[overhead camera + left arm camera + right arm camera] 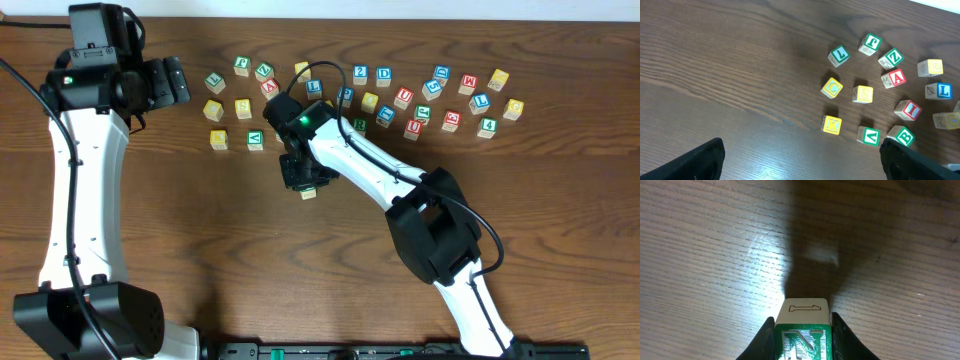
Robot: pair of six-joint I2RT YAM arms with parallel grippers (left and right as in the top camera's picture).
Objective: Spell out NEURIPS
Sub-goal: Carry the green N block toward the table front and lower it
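Observation:
My right gripper is shut on a light-wood cube with a green N. It holds the cube low over bare table, in front of the cube cluster. The cube shows as a pale corner under the fingers in the overhead view. My left gripper is open and empty, left of the cluster. In the left wrist view I see a yellow S cube and a red I cube. The other task letters are too small to read in the overhead view.
Many like cubes lie along the far side, from the left group to the right end. Near my left gripper lie yellow C, yellow K, green V, green B, red A and blue L.

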